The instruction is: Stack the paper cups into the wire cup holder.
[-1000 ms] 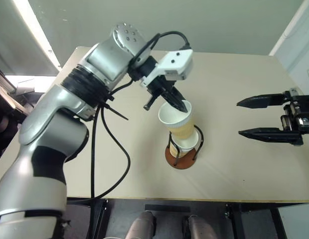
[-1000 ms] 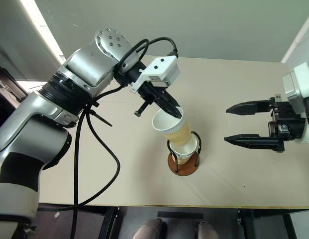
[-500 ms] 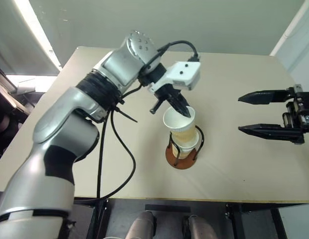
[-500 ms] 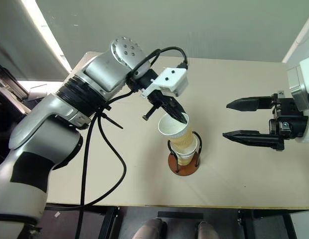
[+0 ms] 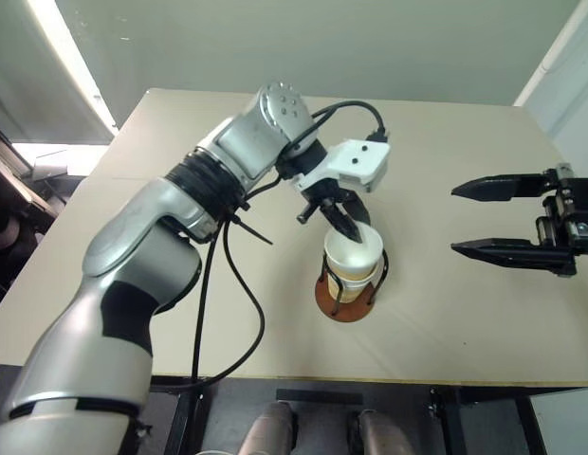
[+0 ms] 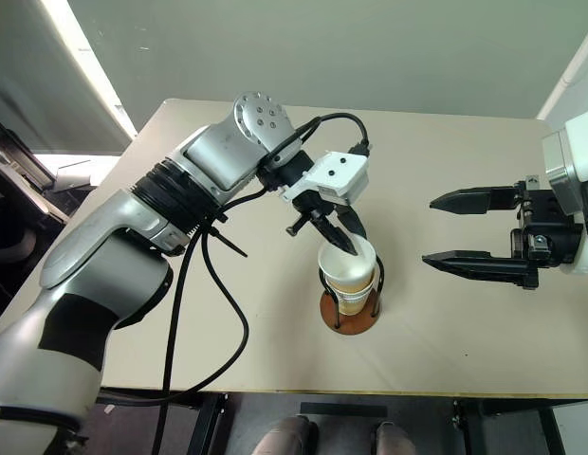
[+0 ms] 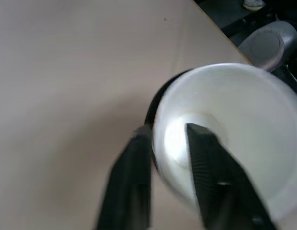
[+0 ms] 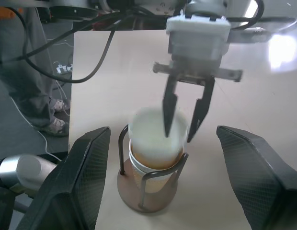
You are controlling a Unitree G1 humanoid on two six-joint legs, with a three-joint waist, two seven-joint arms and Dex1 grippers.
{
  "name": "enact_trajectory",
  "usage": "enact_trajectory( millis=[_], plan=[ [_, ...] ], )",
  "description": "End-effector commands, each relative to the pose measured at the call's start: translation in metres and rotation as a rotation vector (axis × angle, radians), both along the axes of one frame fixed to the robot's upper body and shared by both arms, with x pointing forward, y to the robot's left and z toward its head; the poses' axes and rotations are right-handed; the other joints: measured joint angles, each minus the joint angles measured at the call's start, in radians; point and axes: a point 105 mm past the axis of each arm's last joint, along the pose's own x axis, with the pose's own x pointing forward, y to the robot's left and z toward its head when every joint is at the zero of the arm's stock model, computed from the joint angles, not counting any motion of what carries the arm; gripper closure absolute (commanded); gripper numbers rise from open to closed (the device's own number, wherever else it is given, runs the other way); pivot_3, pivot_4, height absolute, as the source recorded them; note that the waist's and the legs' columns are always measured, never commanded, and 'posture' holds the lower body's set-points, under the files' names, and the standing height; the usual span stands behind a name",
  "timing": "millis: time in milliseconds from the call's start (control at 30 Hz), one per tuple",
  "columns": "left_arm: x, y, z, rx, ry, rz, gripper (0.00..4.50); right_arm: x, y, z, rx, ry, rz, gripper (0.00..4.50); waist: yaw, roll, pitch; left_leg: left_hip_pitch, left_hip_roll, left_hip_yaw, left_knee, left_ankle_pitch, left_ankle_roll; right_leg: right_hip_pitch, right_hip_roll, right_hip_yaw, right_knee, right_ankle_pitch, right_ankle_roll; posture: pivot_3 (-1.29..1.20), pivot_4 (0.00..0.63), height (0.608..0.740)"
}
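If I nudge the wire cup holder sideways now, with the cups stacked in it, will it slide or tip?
Probably slide, though tipping is possible. The wire cup holder stands on a flat disc base on the smooth table, which favours sliding. The paper cups rise above its wire loops, so a high push could tip it. It looks light, so push gently.

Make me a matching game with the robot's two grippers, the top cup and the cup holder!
Things:
1. left gripper
2. right gripper
3. top paper cup
4. wire cup holder

Descriptions:
A. round reddish-brown base with black wire loops
B. one finger inside a cup's rim, one outside
C. open in the air, off to the side of the cups
D. white inside, nested in the cups below it

Pairs: 1-B, 2-C, 3-D, 4-A
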Motion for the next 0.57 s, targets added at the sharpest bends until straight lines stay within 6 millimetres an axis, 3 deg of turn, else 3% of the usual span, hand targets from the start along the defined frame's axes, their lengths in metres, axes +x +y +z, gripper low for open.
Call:
enact_trajectory(
  millis=[33,200,333,567],
  plan=[
    [-0.002,0.000,0.016,-0.040,-0.023,-0.020,1.84,-0.003,0.000,0.009,-0.013,-0.050,0.000,0.83,0.000,0.000,0.000,0.000,0.000,0.000,0.000,0.000,0.000,0.000,0.000,0.000,0.000,0.000,0.000,0.00,0.150,0.740],
    [0.001,-0.010,0.035,-0.166,-0.008,0.034,0.05,0.002,-0.001,0.009,-0.011,-0.052,0.000,0.83,0.001,0.000,0.000,0.000,0.000,0.000,0.002,-0.001,0.001,0.000,0.000,0.000,0.000,0.000,0.001,0.00,0.150,0.740],
    [0.007,-0.006,0.053,-0.356,0.041,0.148,0.02,0.016,-0.001,0.005,0.008,-0.047,-0.007,0.83,-0.001,0.000,0.000,-0.001,0.000,0.002,0.005,-0.002,0.003,0.000,0.000,0.001,0.001,0.000,0.002,0.00,0.150,0.740],
    [0.029,0.062,0.054,-0.718,0.128,0.573,0.02,0.062,-0.006,-0.001,0.118,-0.030,-0.047,0.83,-0.018,0.002,-0.001,0.002,0.001,0.005,0.008,-0.002,0.003,0.000,0.003,0.002,0.003,0.000,0.003,0.00,0.150,0.740]
  ],
)
